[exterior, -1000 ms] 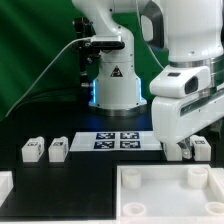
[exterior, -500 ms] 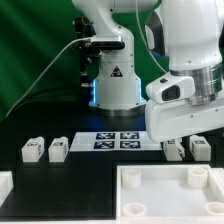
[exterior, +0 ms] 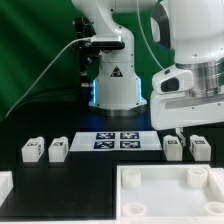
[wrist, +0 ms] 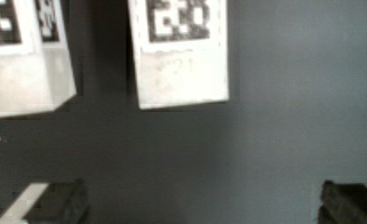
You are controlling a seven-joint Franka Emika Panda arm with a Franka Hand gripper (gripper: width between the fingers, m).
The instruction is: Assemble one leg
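Note:
Four small white legs with square tags stand on the black table in the exterior view. Two are on its left point(exterior: 31, 150) point(exterior: 58, 150) and two on its right point(exterior: 173, 148) point(exterior: 200, 148). My gripper point(exterior: 186, 131) hangs above the right pair, clear of them. In the wrist view two legs point(wrist: 180, 55) point(wrist: 20, 60) lie apart from the gripper point(wrist: 201, 205). Its dark fingertips point(wrist: 47, 205) stand wide apart with only bare table between them, so it is open and empty.
The marker board point(exterior: 115, 140) lies between the two pairs of legs. A large white tray-like panel with corner bosses point(exterior: 165, 200) fills the front right. Another white part point(exterior: 5, 186) shows at the front left edge. The arm's base point(exterior: 112, 85) stands behind the board.
The gripper has risen away from the right pair of legs. The leg it covered before now shows fully. All the legs stay in place.

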